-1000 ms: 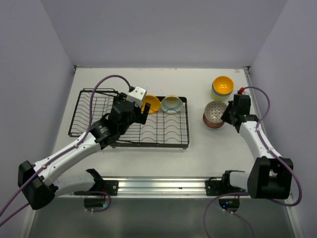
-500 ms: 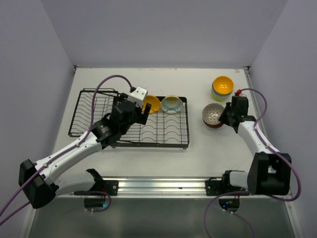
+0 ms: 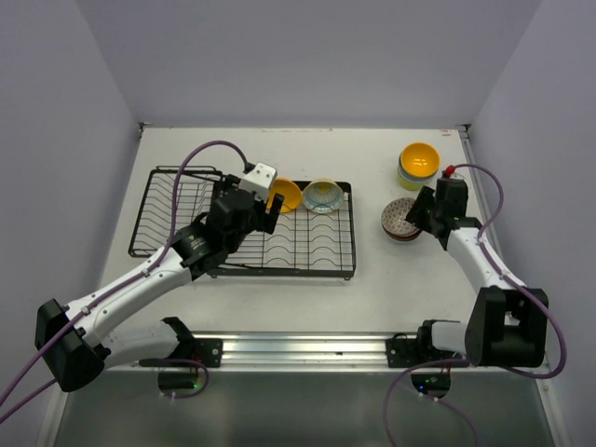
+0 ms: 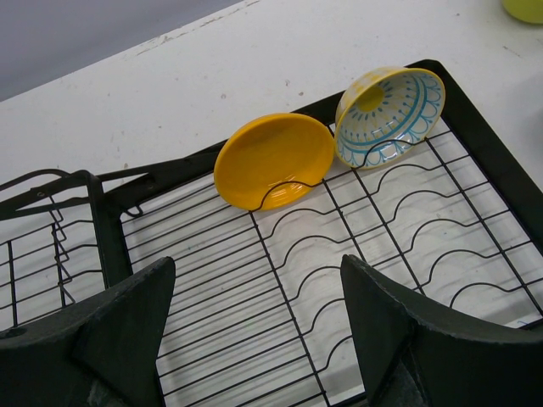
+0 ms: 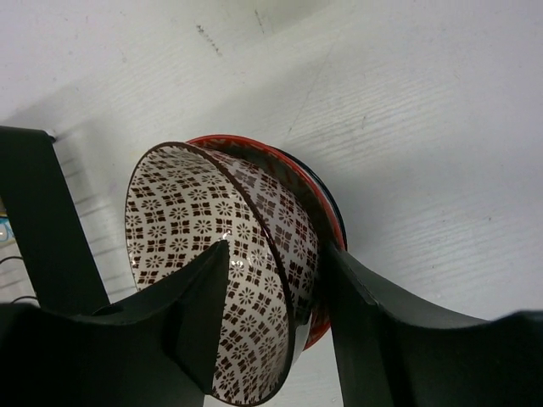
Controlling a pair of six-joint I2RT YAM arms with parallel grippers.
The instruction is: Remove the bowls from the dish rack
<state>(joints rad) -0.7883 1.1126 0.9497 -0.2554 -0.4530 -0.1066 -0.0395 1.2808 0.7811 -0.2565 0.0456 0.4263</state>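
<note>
Jaws of the left gripper [image 4: 257, 284] stand wide apart with nothing between them, hanging over the slotted section of the black wire dish rack [image 4: 488, 136]. Jaws of the right gripper [image 5: 277, 254] are parted astride the wall of a red-brown bowl with a white flower-tile pattern [image 5: 195, 220]. One finger [image 5: 199, 322] is inside it and the other [image 5: 382, 331] outside, and patterned interior shows between the inner finger and the rim, so the wall is not pinched. Only the right wrist view shows this straddle, and that the bowl lies tilted in a red-rimmed bowl [image 5: 318, 199] beneath it; from overhead the pair reads as one low stack on the white table [image 3: 307, 154], right of the rack and well apart from it. The overhead view alone shows a second stack topped by an orange-yellow bowl [image 3: 418, 160], farther back on the table. The left wrist view gives the rack's load in detail. A plain orange-yellow bowl [image 4: 273, 161] stands on edge at the far rail, its open mouth towards the gripper. A bowl ringed in light blue on white inside [image 4: 392, 114] stands just beside it, tilted with its mouth facing forward.
</note>
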